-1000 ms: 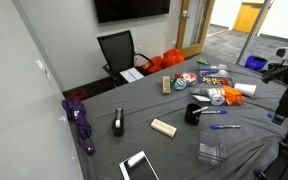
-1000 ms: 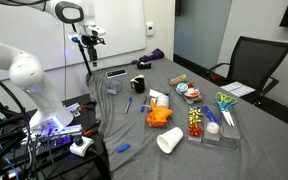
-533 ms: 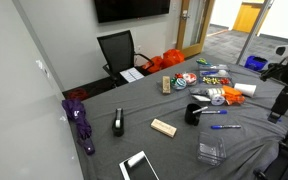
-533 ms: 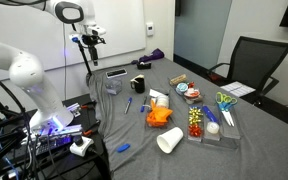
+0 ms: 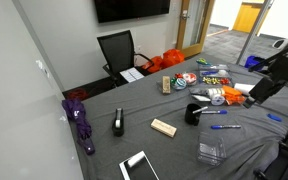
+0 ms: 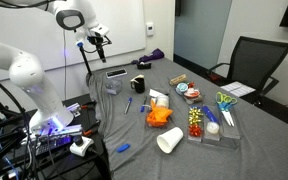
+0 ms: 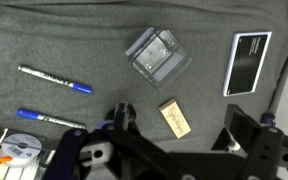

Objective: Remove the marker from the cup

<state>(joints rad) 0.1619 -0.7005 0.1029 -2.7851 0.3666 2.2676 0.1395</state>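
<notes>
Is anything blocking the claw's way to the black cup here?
Nothing visible does. The claw hangs high in the air, well apart from the cup, and in both exterior views only open space lies between them.

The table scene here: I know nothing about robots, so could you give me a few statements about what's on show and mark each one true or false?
1. The black cup stands upright. True.
2. The pincer is gripping a marker. False: it hangs in the air with its jaws apart, holding nothing.
3. Two blue markers lie loose on the grey cloth. True.
4. The office chair is orange. False: it is black.
</notes>
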